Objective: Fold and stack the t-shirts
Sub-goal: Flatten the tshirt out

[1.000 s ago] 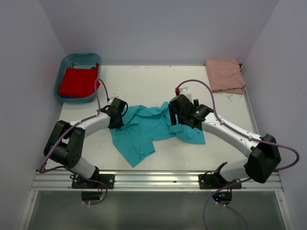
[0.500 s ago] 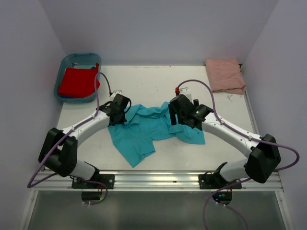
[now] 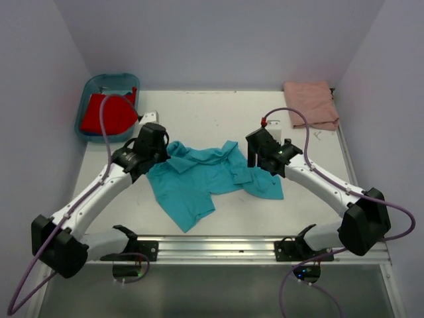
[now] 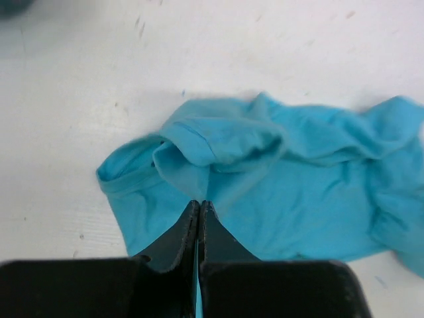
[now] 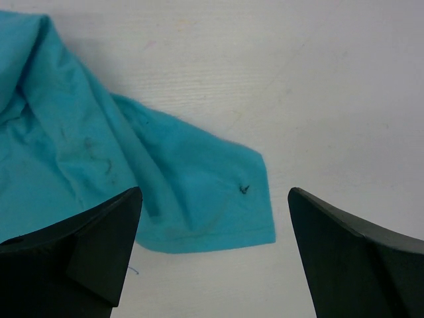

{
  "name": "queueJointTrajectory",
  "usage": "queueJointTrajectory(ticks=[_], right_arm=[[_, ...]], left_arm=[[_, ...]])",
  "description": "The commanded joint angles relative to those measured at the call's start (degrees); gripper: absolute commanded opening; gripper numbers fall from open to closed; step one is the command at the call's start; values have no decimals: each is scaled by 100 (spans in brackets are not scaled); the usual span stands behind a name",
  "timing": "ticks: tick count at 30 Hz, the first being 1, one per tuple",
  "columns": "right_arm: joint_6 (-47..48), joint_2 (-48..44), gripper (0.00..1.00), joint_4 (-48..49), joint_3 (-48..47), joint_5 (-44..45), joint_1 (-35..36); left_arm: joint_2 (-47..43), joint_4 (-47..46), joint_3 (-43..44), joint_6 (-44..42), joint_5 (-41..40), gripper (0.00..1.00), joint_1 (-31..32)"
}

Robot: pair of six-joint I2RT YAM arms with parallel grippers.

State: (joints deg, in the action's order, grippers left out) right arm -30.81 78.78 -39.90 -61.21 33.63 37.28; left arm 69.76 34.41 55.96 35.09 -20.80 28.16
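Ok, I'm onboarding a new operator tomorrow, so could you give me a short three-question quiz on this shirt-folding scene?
1. True or false: the red t-shirt lies in the blue tub.
2. The left tool is shut. The right tool, over the turquoise t-shirt, is: A) shut on cloth, B) open, C) out of view.
3. Fill in: the folded pink t-shirt sits at the table's far ____ corner.
Key: 1 true; 2 B; 3 right.
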Motion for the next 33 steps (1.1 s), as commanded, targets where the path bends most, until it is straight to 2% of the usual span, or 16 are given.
queueJointTrajectory(ticks=[1,8,17,22,25,29,33], right_arm=[[-628,-293,97,-114,214,548,-264],[-918,-21,97,-36,390,347,-511],[-1182,24,92,772,1224,-769,-616],[-524,-468,84,2080,1936,-2488,-608],[-216,-1057,83,2346,2025,-2948,-599],[31,-1375,83,2233,1780,-2976,-599],[119,-928,82,2179,1507,-2958,-590]], left_arm=[[-761,135,791,103,32,0,40],[-955,478,1531,-81,-55,0,40],[-815,549,2111,-230,-425,0,40],[-736,391,2366,-284,-470,0,40],[-595,364,2340,-231,-329,0,40],[-533,250,2156,-161,-223,0,40],[-489,250,2138,-152,-170,0,40]])
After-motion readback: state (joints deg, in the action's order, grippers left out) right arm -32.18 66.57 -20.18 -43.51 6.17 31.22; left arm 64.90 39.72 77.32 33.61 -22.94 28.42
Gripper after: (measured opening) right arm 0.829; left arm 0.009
